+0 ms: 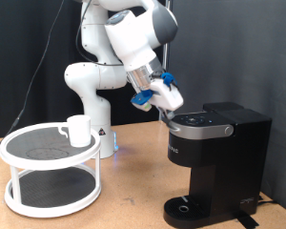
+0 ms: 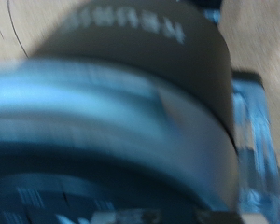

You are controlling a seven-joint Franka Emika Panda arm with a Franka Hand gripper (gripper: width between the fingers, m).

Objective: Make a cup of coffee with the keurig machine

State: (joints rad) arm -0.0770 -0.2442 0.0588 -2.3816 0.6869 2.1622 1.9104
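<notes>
Exterior view first: my end effector (image 1: 165,113) hangs at the upper edge of the keurig machine (image 1: 217,162), right at the corner of its silver-rimmed top panel on the exterior view's left side. Whether my fingers are apart or together I cannot tell; the tips are lost against the dark lid. Nothing shows between them.

The keurig machine stands on the wooden bench (image 1: 129,196) toward the exterior view's right, tall, black and boxy, with its lid down and its round drip base at the bottom. That base carries nothing.

The cup (image 1: 78,130), small, white and plain, sits upright on the top tier of a white two-tier round rack (image 1: 50,172) at the exterior view's left, well apart from the machine. The rack's shelves are dark mesh inside white rims.

Behind everything hangs a black curtain (image 1: 248,48), which fills the background. My white arm base (image 1: 93,86) stands between the rack and the machine, further back on the bench.

Wrist view is heavily blurred. A dark curved surface with pale lettering, the machine's front (image 2: 131,37), fills most of it, with a bluish smear below and a strip of pale wood at one corner. No finer detail can be read there.
</notes>
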